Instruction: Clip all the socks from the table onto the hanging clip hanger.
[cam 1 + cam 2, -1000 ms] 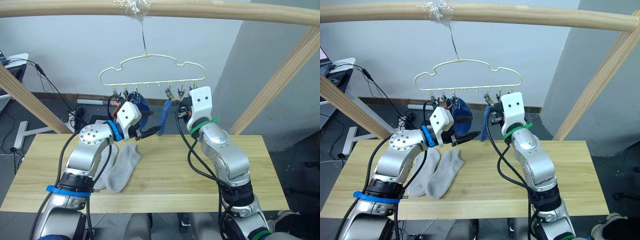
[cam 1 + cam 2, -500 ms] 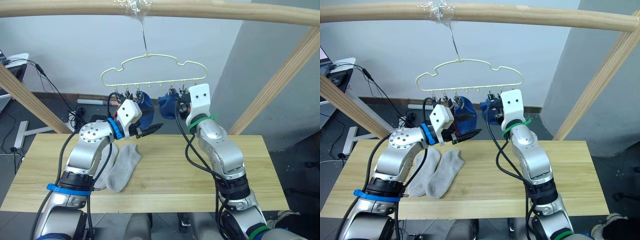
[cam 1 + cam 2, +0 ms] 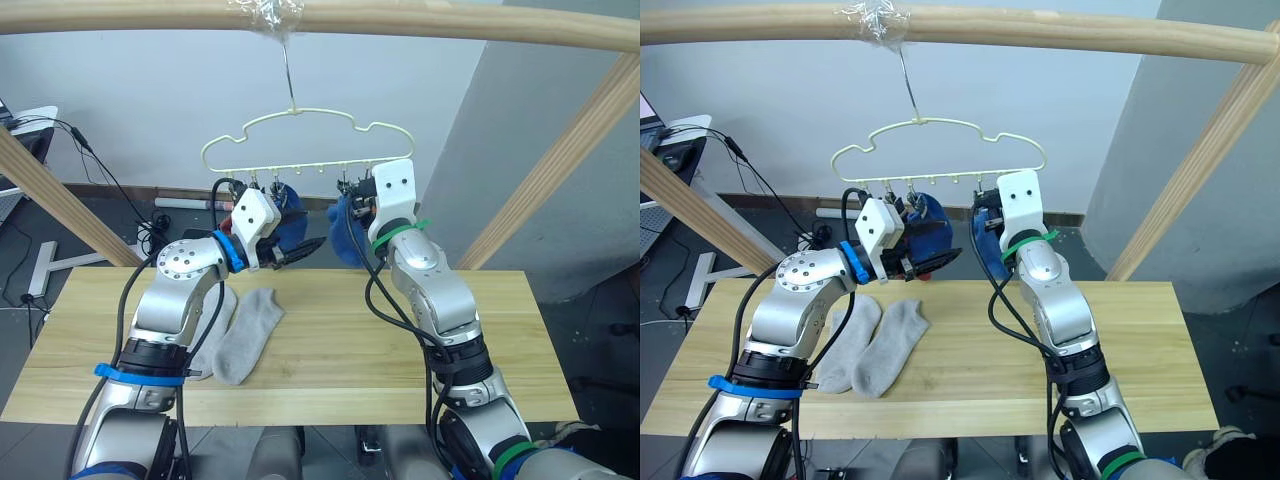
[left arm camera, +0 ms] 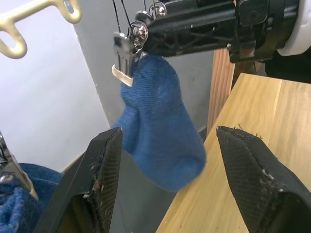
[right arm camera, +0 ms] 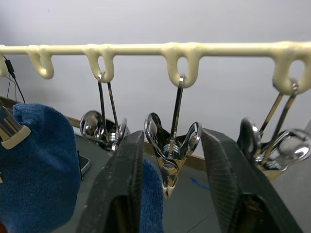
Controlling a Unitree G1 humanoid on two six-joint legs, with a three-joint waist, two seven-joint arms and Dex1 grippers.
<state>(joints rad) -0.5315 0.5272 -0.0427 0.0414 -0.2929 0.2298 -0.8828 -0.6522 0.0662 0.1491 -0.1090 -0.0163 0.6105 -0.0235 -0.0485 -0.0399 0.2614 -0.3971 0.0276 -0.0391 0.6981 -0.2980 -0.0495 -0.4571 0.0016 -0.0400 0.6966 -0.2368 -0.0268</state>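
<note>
While the right tool (image 5: 167, 160) brackets an empty clip with fingers apart, the second blue sock (image 4: 158, 133) hangs on the hanger (image 3: 300, 140); the left tool (image 4: 172, 194), open and empty, should next fetch a grey sock (image 3: 245, 335) from the counter (image 3: 380, 350).

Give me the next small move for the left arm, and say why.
Probably lower the left pincer to the grey socks on the table and take one. The blue sock already hangs from its clip, the left pincer is open and empty, and the two grey socks lie unclipped.
</note>
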